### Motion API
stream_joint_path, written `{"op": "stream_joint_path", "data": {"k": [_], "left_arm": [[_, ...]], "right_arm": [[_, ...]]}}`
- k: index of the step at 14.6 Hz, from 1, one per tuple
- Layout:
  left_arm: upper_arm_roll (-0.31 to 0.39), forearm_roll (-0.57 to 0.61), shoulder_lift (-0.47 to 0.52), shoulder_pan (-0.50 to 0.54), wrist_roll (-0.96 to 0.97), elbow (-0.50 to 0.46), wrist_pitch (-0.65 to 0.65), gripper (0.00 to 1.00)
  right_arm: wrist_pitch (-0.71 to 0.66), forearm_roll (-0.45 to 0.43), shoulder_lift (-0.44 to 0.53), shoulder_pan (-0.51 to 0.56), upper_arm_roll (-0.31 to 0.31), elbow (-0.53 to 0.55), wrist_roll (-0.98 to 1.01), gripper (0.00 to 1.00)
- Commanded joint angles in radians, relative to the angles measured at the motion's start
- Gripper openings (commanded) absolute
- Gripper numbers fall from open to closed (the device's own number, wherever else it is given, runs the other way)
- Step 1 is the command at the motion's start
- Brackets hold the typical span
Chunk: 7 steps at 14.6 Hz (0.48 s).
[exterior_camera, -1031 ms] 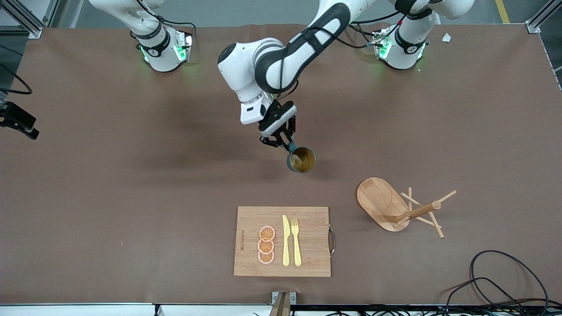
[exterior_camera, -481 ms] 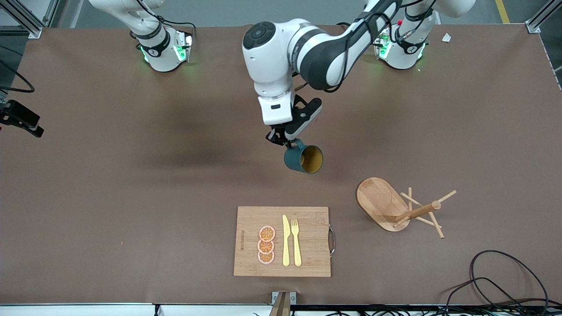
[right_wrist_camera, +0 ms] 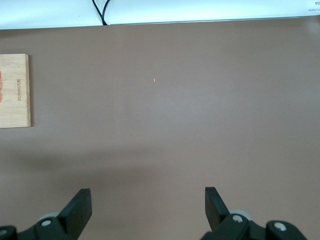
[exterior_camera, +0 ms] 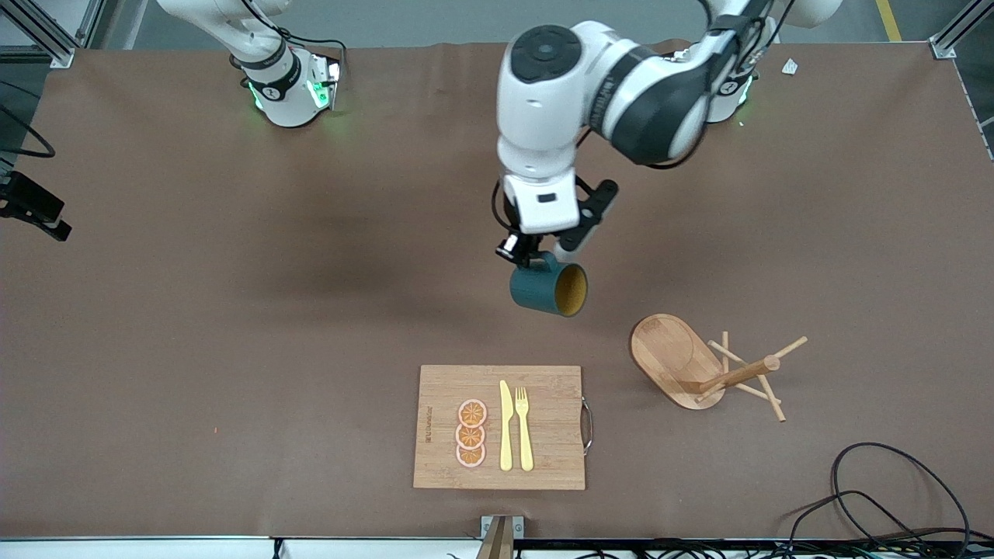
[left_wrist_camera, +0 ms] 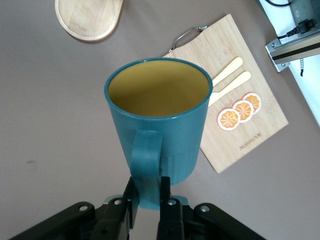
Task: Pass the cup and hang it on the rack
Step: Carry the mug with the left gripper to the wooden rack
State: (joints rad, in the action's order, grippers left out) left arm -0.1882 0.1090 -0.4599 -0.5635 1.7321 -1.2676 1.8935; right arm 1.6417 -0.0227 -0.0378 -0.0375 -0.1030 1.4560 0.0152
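**Inspector:** While the front view holds, I note the left gripper (exterior_camera: 536, 252) up in the air over bare table, clamped on the handle of the cup (exterior_camera: 548, 289), which hangs on its side with its mouth turned toward the rack (exterior_camera: 703, 365). The rack stands toward the left arm's end of the table, nearer the camera than the cup's spot, well apart from it.

**Operator:** Risk from there?

**Inspector:** The pegs are thin. In my judgement a poorly lined-up handle would strike a peg or the post and tip the rack, or the cup would swing on that narrow grip. Open brown table lies between cup and rack; the cutting board (exterior_camera: 499, 427) with its knife, fork and orange slices sits clear of that path.

**Operator:** Left wrist view?

**Inspector:** It confirms the grip: fingers (left_wrist_camera: 167, 200) pinch the handle low down, the cup (left_wrist_camera: 157, 120) standing out from them, ochre inside showing. Only the rack's base (left_wrist_camera: 89, 19) shows here, so I cannot tell how the pegs line up with the handle.

**Operator:** Right wrist view?

**Inspector:** The right gripper (right_wrist_camera: 147, 202) stands wide open and empty over bare table, waiting. One end of the cutting board (right_wrist_camera: 15, 90) shows at the edge; ample free room.
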Motion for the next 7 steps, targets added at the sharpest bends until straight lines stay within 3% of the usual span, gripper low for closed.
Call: {"op": "stream_joint_path", "data": {"k": [1, 7], "left_arm": [[-0.005, -0.138, 0.044, 0.092, -0.080, -0.026, 0.030, 0.00], [-0.005, -0.411, 0.058, 0.237, -0.305, -0.027, 0.048, 0.00]], "right_arm": [[-0.005, 0.010, -0.001, 0.010, 0.003, -0.008, -0.012, 1.00], [0.000, 0.007, -0.001, 0.007, 0.002, -0.009, -0.012, 1.00]]}}
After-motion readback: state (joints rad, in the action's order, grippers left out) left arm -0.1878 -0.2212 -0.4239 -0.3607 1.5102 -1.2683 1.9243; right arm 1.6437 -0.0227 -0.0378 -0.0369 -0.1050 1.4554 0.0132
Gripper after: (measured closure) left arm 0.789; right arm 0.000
